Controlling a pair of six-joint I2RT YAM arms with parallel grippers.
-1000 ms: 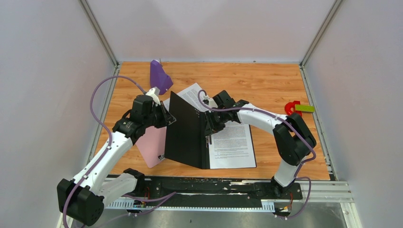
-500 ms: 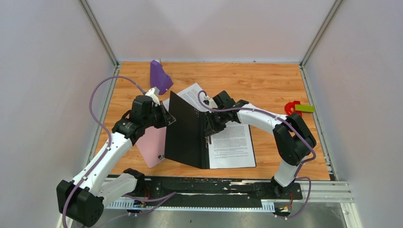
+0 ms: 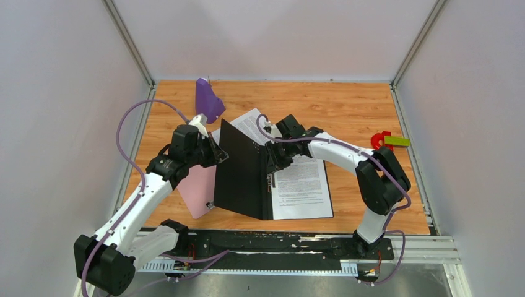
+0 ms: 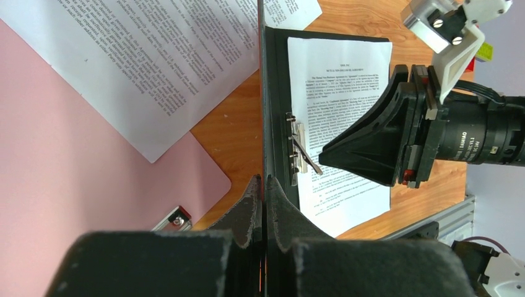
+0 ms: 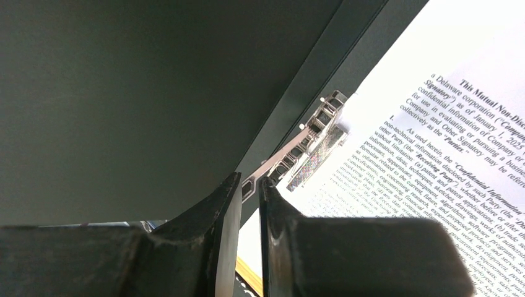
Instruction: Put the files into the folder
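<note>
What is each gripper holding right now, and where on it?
Left gripper clamps the folder cover by its free edge, propping it up. Right gripper holds nothing; it is part open near the clip lever's tip.

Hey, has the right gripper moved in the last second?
Yes, slightly: the right gripper has edged up-left in the top view, closer to the raised cover, judged against the sheet lying still beneath it.
</note>
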